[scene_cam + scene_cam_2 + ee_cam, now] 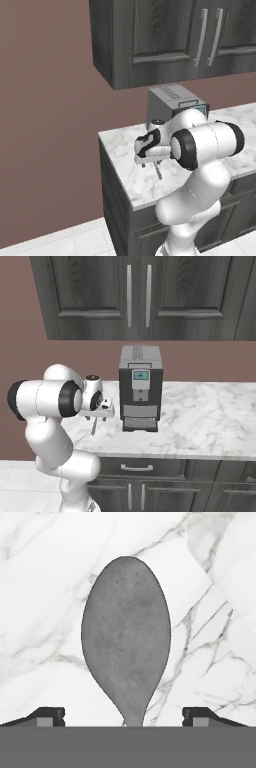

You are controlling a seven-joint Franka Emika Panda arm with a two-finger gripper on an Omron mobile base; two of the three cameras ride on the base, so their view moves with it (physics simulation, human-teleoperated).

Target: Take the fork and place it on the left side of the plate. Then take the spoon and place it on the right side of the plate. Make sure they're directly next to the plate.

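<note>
White marble counter [45, 587] carries the spoon [126, 639], near its left end and front edge. It looks light, stiff and smooth, so it may slip; the thin neck seems the best place to pinch. The gripper [125, 717] hangs spread, astride that neck.

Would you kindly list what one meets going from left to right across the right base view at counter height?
Robot arm → gripper over the spoon → coffee machine → bare marble counter.
</note>
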